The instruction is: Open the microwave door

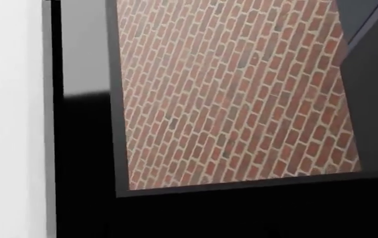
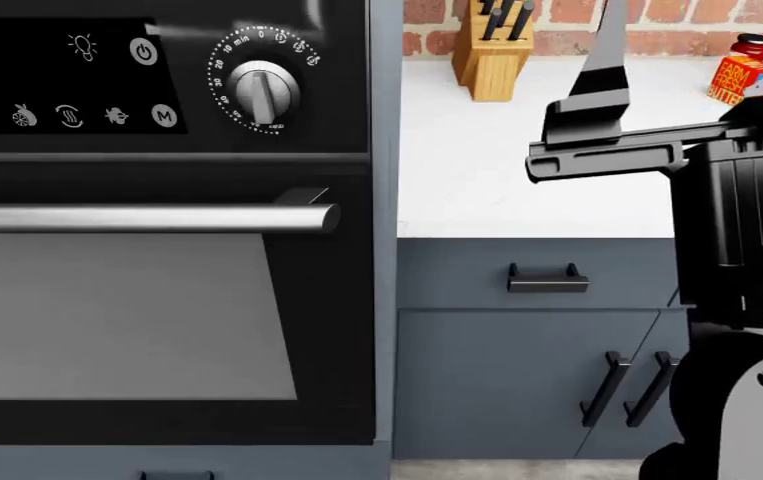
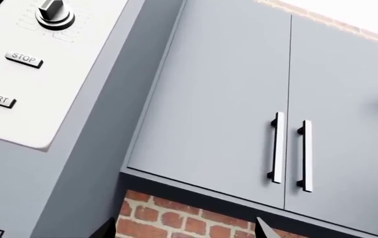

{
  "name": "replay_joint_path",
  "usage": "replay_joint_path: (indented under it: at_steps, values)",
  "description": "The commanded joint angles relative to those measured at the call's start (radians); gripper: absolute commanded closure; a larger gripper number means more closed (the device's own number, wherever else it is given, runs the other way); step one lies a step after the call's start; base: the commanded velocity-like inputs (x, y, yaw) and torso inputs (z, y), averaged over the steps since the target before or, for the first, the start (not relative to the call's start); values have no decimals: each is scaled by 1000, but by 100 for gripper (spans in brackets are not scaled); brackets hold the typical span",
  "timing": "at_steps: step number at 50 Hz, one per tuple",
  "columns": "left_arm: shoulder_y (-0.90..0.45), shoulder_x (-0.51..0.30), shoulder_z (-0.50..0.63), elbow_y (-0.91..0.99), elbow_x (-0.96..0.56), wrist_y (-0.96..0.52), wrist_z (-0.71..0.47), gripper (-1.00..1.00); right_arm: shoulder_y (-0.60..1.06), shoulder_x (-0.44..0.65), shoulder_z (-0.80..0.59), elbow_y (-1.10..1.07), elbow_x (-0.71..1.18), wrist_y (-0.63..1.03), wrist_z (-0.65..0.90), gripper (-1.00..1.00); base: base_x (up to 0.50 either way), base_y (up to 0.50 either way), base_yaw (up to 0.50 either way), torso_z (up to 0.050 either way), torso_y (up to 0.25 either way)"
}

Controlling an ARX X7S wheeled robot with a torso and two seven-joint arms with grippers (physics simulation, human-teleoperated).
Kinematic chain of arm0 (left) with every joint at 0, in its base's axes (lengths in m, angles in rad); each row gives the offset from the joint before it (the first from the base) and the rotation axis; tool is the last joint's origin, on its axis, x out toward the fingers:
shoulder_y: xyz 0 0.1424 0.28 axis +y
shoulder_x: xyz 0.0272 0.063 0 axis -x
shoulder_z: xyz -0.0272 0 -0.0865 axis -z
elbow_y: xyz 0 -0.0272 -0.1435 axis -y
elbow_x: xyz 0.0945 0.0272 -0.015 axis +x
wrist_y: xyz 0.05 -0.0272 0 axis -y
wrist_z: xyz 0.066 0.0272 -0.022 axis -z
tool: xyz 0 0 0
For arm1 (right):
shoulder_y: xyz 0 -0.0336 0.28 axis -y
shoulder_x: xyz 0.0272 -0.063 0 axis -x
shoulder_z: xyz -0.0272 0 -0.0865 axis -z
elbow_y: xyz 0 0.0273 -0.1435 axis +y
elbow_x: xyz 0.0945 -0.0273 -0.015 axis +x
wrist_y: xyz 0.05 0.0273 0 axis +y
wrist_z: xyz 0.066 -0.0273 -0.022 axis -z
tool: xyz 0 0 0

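Note:
The microwave shows only in the wrist views. Its white control panel (image 3: 24, 84) carries a knob (image 3: 54, 15) and STOP and START buttons. In the left wrist view the black-framed door window (image 1: 235, 94) fills the picture close up, with a brick pattern in its glass and a white panel (image 1: 14, 124) beside it. My left gripper (image 1: 192, 232) is almost lost against the black; its dark fingertips stand wide apart, holding nothing. My right gripper (image 3: 184, 230) is open and empty, raised and pointing up at the wall cabinets. Whether the door is ajar I cannot tell.
The head view shows a black oven (image 2: 154, 300) with a steel bar handle (image 2: 141, 217) and a timer dial (image 2: 264, 88). To its right is a white counter (image 2: 488, 170) with a knife block (image 2: 492, 50) and a red box (image 2: 748, 78). Grey wall cabinets (image 3: 255, 99) hang beside the microwave.

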Motion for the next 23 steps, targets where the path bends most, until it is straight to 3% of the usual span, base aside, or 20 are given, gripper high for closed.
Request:
replay_joint_path:
  at_steps: [1,10,19,23]
  values:
    - [-129,-84,88,-74,146,33,53,-100,7,16,-11,4,6,8,20,-100,0,0,0,0,0]
    - [-190,-159,115,-75,234,61,110,-100,5,21,-7,4,22,5,31,-100,0,0,0,0,0]
    - [-305,-168,136,-106,358,127,152,-100,-2,25,-1,3,37,-3,42,-100,0,0,0,0,0]
    - [-293,-177,126,-99,355,126,154,-100,-2,26,0,-1,41,0,45,-100,0,0,0,0,0]
